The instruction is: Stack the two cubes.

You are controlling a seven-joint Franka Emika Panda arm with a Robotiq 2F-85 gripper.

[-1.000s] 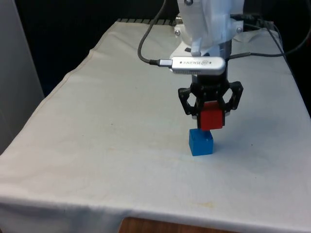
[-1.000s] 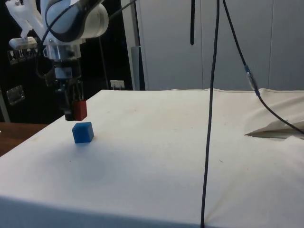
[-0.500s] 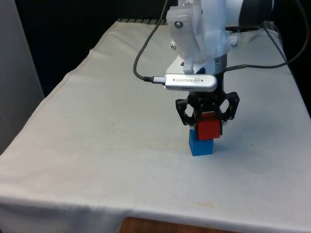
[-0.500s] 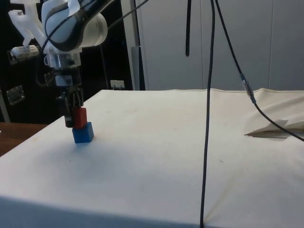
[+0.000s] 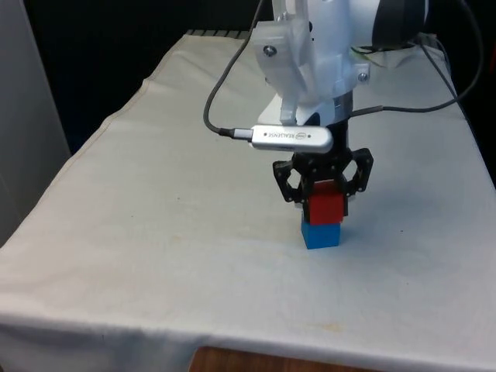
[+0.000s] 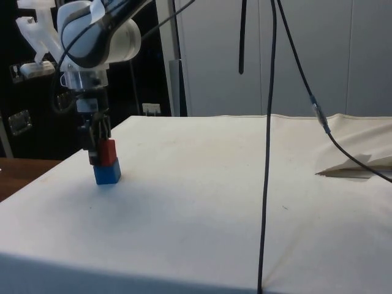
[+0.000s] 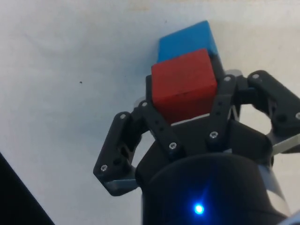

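- Red cube (image 5: 325, 208) sits directly on top of the blue cube (image 5: 321, 235), and your front view shows the two faces roughly lined up, the red one shifted slightly toward the front view's right.
- You can see in the wrist view that the gripper (image 7: 183, 105) has its fingers (image 7: 157, 123) pinching the red cube (image 7: 183, 85) from both sides, with the blue cube (image 7: 186, 41) showing just past it on the white cloth (image 7: 70, 70).
- From the side view you get the stack's height: red cube (image 6: 108, 152) touching the blue cube (image 6: 108, 173), with the gripper (image 6: 96, 146) coming straight down on it.
- Your front view hides the upper edge of the red cube behind the black gripper (image 5: 323, 186).
- In the side view the fingers overlap the red cube, so you cannot judge the grip there.
- Whether the red cube rests with full weight on the blue one is hard to make out.
- Only the blue cube stands on the table (image 5: 155, 201) just below the gripper.
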